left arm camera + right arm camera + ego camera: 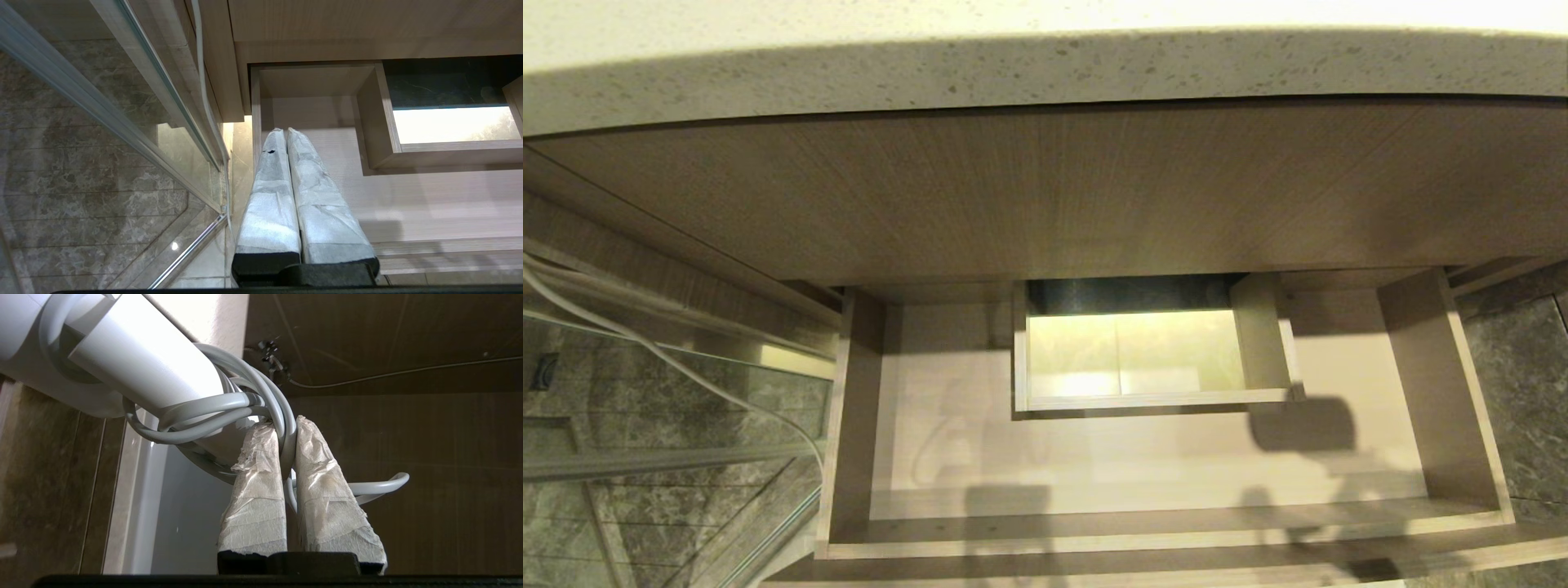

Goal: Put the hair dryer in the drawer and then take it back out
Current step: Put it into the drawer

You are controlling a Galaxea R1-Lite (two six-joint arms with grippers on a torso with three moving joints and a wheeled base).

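Wide open and closest to the head camera, the drawer shows its pale floor from front rail to back, and nothing lies on that floor, only soft shadows. At mid-back sits the boxed cutout, glowing yellow-green inside, its wooden walls standing up from the drawer floor. Above it runs the tall wood panel, and over that the speckled stone table edge. Off to the robot's left is a glass partition with a metal frame, marbled grey floor tiles showing through it, and a white cable trailing across it; more grey tile shows on the right.

Neither arm shows in the head view. In the left wrist view, the left tool hangs over the drawer's left end, its two paper-wrapped fingers pressed together with nothing between them.

Over to the right wrist view: the right tool is pinched onto a loop of the white cord, which runs down between its wrapped fingers. That cord is coiled around the hair dryer, whose white body fills the near corner of this view, against dark wood panelling. So the hair dryer is out of the drawer, dangling from the right tool by its cord.
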